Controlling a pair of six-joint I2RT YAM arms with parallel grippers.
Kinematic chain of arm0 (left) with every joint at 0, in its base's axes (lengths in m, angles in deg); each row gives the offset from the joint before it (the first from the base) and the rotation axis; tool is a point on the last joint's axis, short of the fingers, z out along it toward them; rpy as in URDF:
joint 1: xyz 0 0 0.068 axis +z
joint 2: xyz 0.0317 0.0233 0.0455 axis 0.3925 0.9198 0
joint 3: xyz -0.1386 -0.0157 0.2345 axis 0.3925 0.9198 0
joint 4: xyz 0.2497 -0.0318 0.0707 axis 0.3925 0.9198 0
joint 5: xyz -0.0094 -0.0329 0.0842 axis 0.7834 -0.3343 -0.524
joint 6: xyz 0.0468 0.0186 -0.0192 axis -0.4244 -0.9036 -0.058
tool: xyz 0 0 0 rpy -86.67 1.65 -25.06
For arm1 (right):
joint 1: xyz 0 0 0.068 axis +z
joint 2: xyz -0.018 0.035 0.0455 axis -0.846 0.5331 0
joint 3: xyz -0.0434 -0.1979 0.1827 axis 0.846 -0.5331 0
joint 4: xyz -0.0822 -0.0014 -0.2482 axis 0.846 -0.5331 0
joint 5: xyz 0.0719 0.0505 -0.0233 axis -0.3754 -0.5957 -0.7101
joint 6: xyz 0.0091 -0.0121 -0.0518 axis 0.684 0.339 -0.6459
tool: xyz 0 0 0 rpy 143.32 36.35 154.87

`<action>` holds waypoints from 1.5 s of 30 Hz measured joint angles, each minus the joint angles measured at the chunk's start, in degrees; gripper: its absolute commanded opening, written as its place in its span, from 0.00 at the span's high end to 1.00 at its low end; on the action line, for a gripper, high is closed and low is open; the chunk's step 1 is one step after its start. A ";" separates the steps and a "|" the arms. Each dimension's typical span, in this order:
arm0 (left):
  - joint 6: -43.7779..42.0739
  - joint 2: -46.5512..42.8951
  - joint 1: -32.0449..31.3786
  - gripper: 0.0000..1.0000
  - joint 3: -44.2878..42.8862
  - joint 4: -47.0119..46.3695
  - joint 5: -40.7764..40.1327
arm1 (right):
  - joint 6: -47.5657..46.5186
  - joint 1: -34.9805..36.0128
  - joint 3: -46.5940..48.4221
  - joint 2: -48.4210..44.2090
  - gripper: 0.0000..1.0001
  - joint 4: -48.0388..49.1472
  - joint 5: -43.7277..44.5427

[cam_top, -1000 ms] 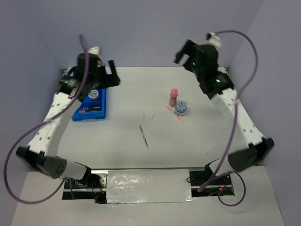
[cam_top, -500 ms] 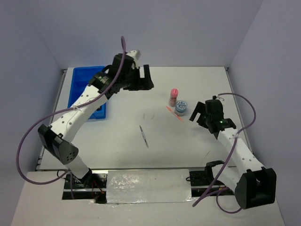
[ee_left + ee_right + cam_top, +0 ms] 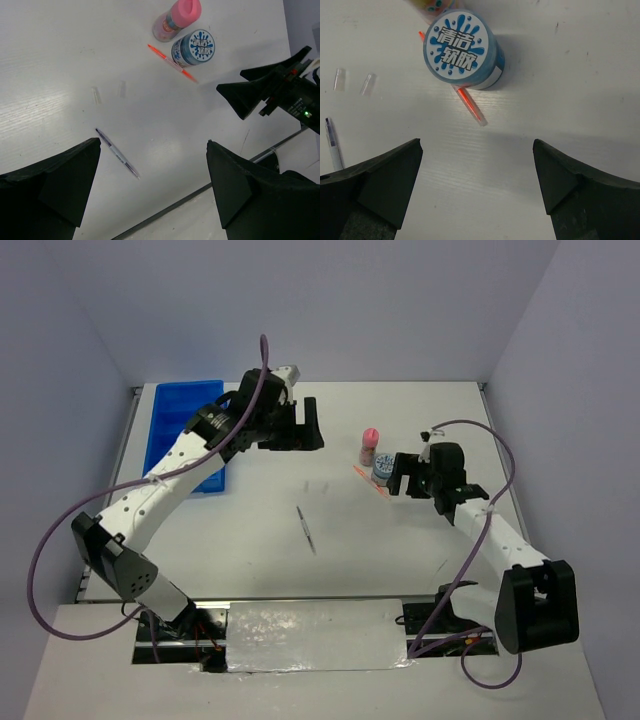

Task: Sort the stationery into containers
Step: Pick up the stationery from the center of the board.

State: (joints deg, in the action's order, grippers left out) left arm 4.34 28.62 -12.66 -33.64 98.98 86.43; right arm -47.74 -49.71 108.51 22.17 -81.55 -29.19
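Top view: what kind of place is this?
Probably a robot lab booth: plain walls around a white table, the left arm and right arm bolted on, a blue tray for sorting.

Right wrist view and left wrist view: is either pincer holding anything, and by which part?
Nothing is held. The right pincer is open near the round tub and orange stick; the left pincer is open and empty too.

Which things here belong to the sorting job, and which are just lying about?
Job: blue tray, pink-capped tube, round blue-white tub, orange stick, grey pen.
Lying about: two small clear pieces, possibly caps; silver sheet; purple cables.
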 measured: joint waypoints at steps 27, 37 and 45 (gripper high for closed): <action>-4.68 -8.48 0.15 0.01 9.99 2.62 6.38 | -12.76 5.55 18.38 27.12 0.08 6.49 4.79; -5.90 -11.85 3.13 0.01 11.89 3.43 5.97 | -13.11 5.95 20.17 28.96 0.08 2.62 5.38; -5.88 -13.31 5.22 0.01 14.73 2.80 6.58 | -13.60 6.75 16.87 27.80 0.08 1.53 4.92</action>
State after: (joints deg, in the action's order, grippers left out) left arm -1.54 15.31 -7.44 -18.90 101.78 93.01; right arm -61.34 -42.95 125.38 49.97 -80.02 -24.27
